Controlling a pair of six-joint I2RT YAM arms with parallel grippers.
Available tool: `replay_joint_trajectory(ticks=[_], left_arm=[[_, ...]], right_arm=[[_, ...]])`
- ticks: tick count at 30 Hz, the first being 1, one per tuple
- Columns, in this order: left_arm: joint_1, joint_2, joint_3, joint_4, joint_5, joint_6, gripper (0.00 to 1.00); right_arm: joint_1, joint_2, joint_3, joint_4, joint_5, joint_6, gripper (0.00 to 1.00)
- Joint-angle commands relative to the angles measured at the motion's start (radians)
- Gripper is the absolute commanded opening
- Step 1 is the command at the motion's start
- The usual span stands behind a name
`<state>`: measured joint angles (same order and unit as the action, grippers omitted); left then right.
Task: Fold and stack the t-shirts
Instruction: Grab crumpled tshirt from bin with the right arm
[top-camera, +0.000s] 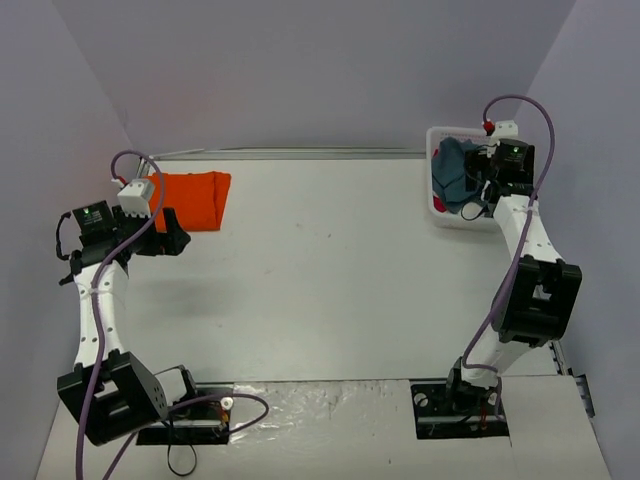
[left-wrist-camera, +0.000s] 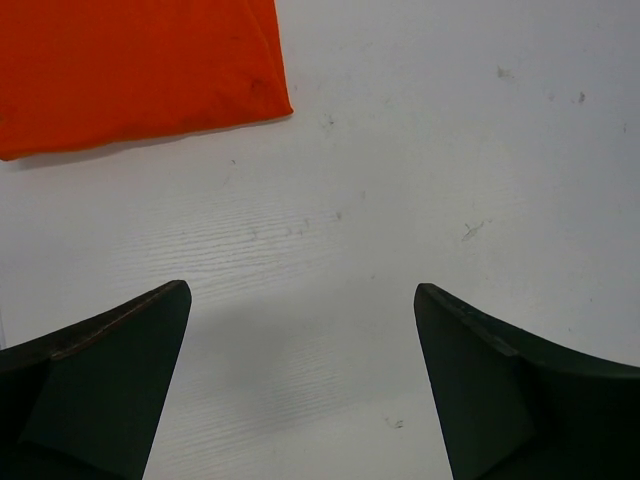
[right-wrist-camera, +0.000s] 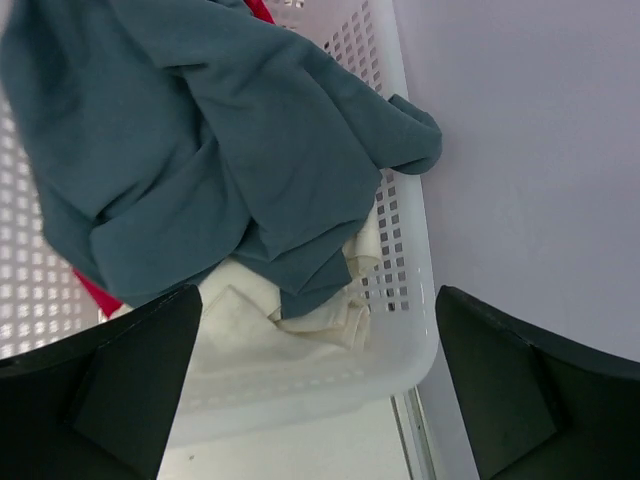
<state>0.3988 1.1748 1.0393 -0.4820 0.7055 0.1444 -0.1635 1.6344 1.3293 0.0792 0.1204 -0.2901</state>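
1. Orange cloth, smooth and matte, is seen in the orange t-shirt (top-camera: 190, 200), which is folded into a flat, roughly rectangular pad with straight edges and one softly rounded corner. It is laid at the far left of the tabletop (top-camera: 330, 270).
2. The tabletop is shown as a pale, hard surface marked by faint grain lines and a few small scuffs.
3. The left claw (left-wrist-camera: 300, 300) is held released. Its two dark, wedge-shaped fingers are spread wide over bare tabletop, near the orange t-shirt but apart from it, and no cloth is gripped.
4. The slate-blue t-shirt (right-wrist-camera: 200, 150) is heaped unfolded in soft, heavy folds inside the basket (right-wrist-camera: 400, 300) at the far right corner of the tabletop. One bunched end is draped over the basket's rim.
5. The basket is moulded from white plastic. Its walls are pierced by rows of small rectangular holes, and its rim is smooth and rounded.
6. A creased white garment (right-wrist-camera: 290, 320) is pressed beneath the slate-blue t-shirt, and slivers of a red-pink garment (right-wrist-camera: 95, 290) are exposed at the pile's edges.
7. The right claw (right-wrist-camera: 318, 295) is likewise released, with its dark fingers set wide apart above the basket and nothing clasped between them. Whether the cloth is touched by the fingertips cannot be told.
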Motion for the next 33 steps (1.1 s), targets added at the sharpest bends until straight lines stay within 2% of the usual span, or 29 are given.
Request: replay_joint_trajectory(ticks=[1, 15, 18, 20, 21, 22, 24, 25, 33], left_arm=[[-0.035, -0.035, -0.016, 0.048, -0.004, 0.004, 0.94], [-0.048, 0.002, -0.036, 0.029, -0.008, 0.038, 0.94], [-0.049, 0.009, -0.038, 0.028, -0.008, 0.043, 0.94], [-0.051, 0.013, -0.038, 0.020, -0.009, 0.046, 0.94], [-0.051, 0.014, -0.038, 0.020, -0.012, 0.047, 0.94], [-0.051, 0.014, -0.038, 0.022, -0.014, 0.047, 0.94], [-0.052, 0.014, -0.041, 0.022, -0.014, 0.049, 0.94], [-0.051, 0.014, -0.041, 0.022, -0.011, 0.049, 0.94], [-0.054, 0.008, -0.041, 0.019, -0.003, 0.047, 0.94]], right_arm=[[-0.025, 0.086, 0.121, -0.029, -0.036, 0.031, 1.00], [-0.027, 0.441, 0.484, -0.134, -0.082, 0.083, 1.00], [-0.025, 0.505, 0.551, -0.160, -0.093, 0.089, 0.97], [-0.025, 0.547, 0.576, -0.179, -0.091, 0.091, 0.86], [-0.022, 0.554, 0.585, -0.182, -0.091, 0.091, 0.76], [-0.022, 0.567, 0.596, -0.185, -0.085, 0.094, 0.44], [-0.016, 0.573, 0.600, -0.185, -0.070, 0.091, 0.08], [-0.016, 0.568, 0.594, -0.185, -0.059, 0.091, 0.00], [-0.001, 0.388, 0.435, -0.185, -0.110, 0.078, 0.00]])
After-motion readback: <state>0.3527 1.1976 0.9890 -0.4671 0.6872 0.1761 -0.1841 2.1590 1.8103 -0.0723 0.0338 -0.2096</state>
